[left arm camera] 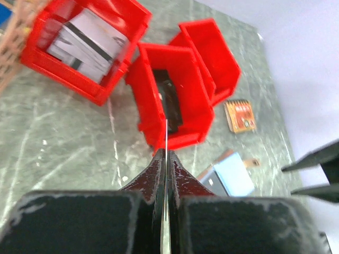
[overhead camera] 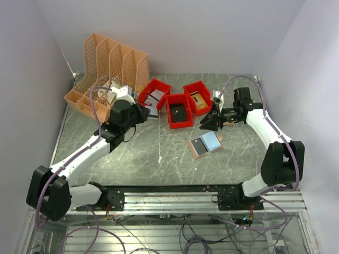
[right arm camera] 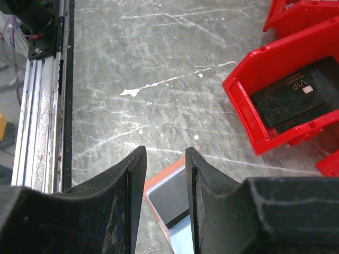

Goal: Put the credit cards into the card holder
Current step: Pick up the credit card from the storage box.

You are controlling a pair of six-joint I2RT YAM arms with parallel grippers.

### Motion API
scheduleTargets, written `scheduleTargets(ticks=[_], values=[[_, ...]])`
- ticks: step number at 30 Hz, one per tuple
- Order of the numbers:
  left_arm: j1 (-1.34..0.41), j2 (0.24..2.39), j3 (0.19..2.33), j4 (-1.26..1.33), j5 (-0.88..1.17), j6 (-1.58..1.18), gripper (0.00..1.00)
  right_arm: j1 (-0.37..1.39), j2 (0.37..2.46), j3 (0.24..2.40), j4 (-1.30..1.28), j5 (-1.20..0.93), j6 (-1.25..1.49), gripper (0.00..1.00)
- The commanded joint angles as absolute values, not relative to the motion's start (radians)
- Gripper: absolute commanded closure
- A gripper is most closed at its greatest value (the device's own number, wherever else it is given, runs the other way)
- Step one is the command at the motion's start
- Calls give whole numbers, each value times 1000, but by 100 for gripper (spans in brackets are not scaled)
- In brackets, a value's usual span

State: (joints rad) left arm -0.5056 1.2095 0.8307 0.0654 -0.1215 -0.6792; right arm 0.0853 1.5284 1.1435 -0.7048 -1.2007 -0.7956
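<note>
Left gripper (left arm camera: 166, 153): clenched on a credit card (left arm camera: 166, 132); we see the card edge-on, as a thin pale line.
Right gripper (right arm camera: 164, 156): released, jaws apart with nothing between them, hovering above the card holder (right arm camera: 167, 198).
Card holder look: salmon-pink, flat, with a dark card and a pale-blue panel on its top face.
Card holder place: on the table (overhead camera: 132, 153), in front of the bins, nearer the right arm.
Around: left bin (overhead camera: 161, 83) holds grey-white cards. Middle bin (overhead camera: 181, 123) holds a black card. Right bin (overhead camera: 193, 84) is just beside it. Orange file rack (overhead camera: 114, 63) stands at back left.
In the way: we see the middle bin straight ahead of the left gripper.
Hard to tell: the held card's face is hidden. The right gripper's fingers cut off part of the holder. We cannot tell whether the blue panel is card or lining.
</note>
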Motion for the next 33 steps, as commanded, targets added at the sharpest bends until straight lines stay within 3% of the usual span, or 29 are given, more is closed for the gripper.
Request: scheduleTargets(ticks=[1, 7, 21, 33], values=[[-509, 1169, 730, 283, 158, -614, 93, 81, 1500, 1136, -758, -1253, -889, 65], [-544, 1166, 621, 394, 322, -544, 93, 81, 1500, 1144, -852, -1256, -1031, 64], [-799, 1183, 558, 518, 279, -266, 93, 80, 1527, 1157, -1234, -1290, -1612, 58], [-882, 1252, 624, 525, 329, -96, 93, 90, 1540, 1172, -1295, -1278, -1670, 56]])
